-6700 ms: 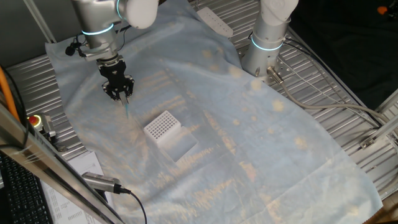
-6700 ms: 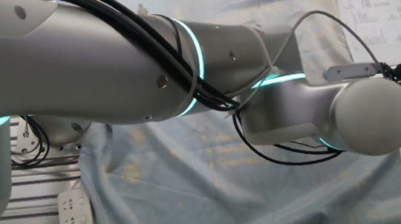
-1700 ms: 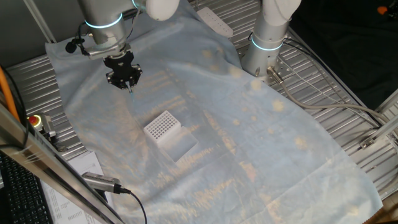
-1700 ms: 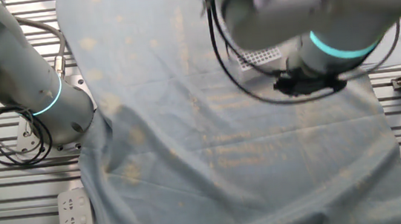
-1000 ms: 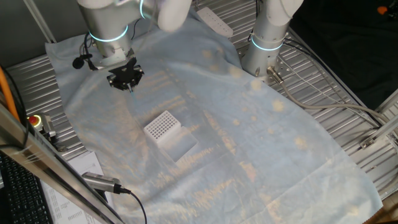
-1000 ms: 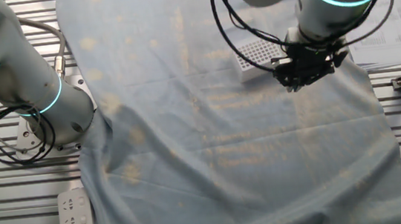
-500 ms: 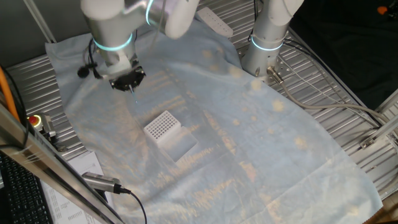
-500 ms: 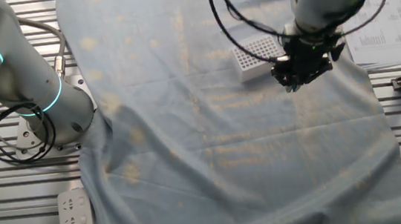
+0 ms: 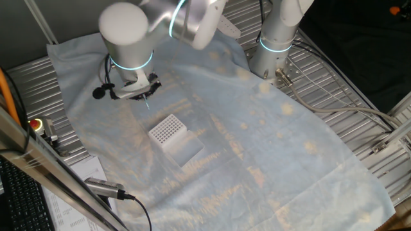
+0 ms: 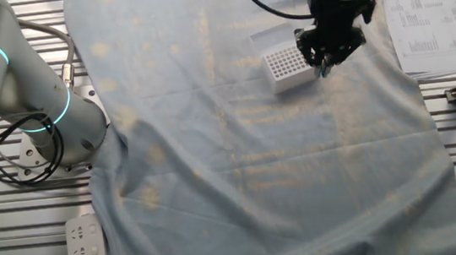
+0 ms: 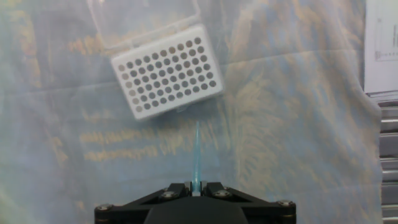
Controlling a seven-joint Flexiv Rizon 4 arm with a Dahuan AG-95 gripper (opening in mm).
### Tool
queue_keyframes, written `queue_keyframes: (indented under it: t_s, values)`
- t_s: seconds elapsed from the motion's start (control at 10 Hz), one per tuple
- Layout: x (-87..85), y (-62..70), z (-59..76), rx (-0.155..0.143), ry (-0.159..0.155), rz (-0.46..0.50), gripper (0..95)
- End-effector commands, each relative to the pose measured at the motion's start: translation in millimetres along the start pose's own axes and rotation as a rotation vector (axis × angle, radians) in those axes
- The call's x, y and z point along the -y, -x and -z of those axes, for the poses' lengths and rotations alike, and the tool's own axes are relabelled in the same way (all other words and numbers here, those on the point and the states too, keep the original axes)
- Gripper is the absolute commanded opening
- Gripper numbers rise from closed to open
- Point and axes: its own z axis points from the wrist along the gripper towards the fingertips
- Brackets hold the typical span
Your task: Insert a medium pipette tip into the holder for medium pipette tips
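The holder for medium pipette tips (image 9: pixel 168 130) is a small white rack with a grid of dark holes, lying on the pale blue cloth; it also shows in the other fixed view (image 10: pixel 283 65) and in the hand view (image 11: pixel 167 70). My gripper (image 9: pixel 146 91) hangs above the cloth just behind and left of the holder, and to its right in the other fixed view (image 10: pixel 323 60). It is shut on the medium pipette tip (image 11: pixel 196 155), a thin pale blue sliver that points out of the jaws toward the holder's near edge, apart from it.
The holder's clear lid (image 11: pixel 143 22) lies open beyond it. A second arm's base (image 9: pixel 275 45) stands at the back right. A white power strip (image 9: pixel 221 22) lies at the cloth's far edge. Papers (image 10: pixel 428 13) and metal grating (image 9: pixel 359 96) surround the cloth.
My gripper has moved with the tip from farther back-left toward the holder. In the other fixed view it has gone up alongside the holder's right edge.
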Motion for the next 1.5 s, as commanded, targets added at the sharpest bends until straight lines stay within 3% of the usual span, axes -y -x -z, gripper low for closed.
queue_keyframes:
  t_s: [0.1,0.3,0.6,0.9,1.0,1.1,1.5]
  values:
    - [-6.7,-1.4,-4.0,-0.046,-0.001,0.031,0.0]
    - [-7.2,-1.5,-4.4,-0.052,0.000,0.056,0.0]
    - [-7.2,8.2,-3.5,-0.028,0.002,0.031,0.0]
    - [-7.7,30.5,-2.5,-0.069,0.004,0.030,0.0]
    - [-9.3,37.5,-1.1,-0.095,0.003,0.051,0.0]
    - [-10.1,41.0,-0.5,-0.118,0.003,0.056,0.0]
    - [-5.8,41.4,-8.4,-0.146,-0.007,0.076,0.0]
